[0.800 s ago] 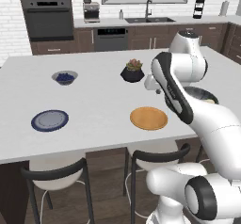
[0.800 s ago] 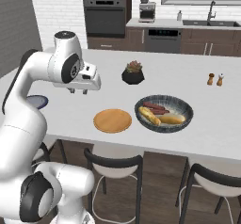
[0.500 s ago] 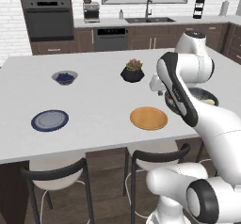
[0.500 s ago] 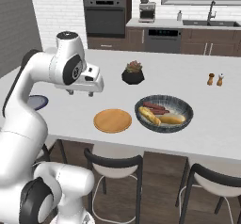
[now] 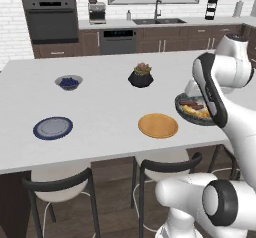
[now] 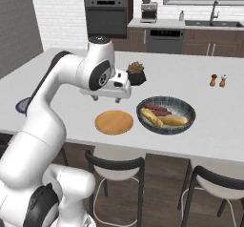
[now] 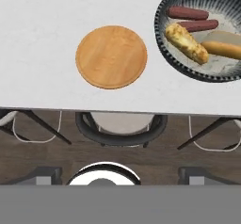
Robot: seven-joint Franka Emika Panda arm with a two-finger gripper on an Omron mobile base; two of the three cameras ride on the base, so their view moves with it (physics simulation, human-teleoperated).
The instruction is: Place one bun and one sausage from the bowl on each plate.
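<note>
White counter (image 7: pixel 42 39): ribbed grey bowl (image 7: pixel 165 49)

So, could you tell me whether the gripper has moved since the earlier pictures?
Yes. In the right base view the gripper has swung right, from well left of the plant pot toward the bowl.

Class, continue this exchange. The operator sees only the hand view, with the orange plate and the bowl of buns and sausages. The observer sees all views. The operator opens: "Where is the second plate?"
Observer: The blue plate lies on the same counter, well to the left of the orange plate, with nothing on it.
Operator: What stands near it?
Observer: A small blue-filled bowl, farther back on the counter.
Operator: And behind the orange plate?
Observer: A black plant pot.
</note>
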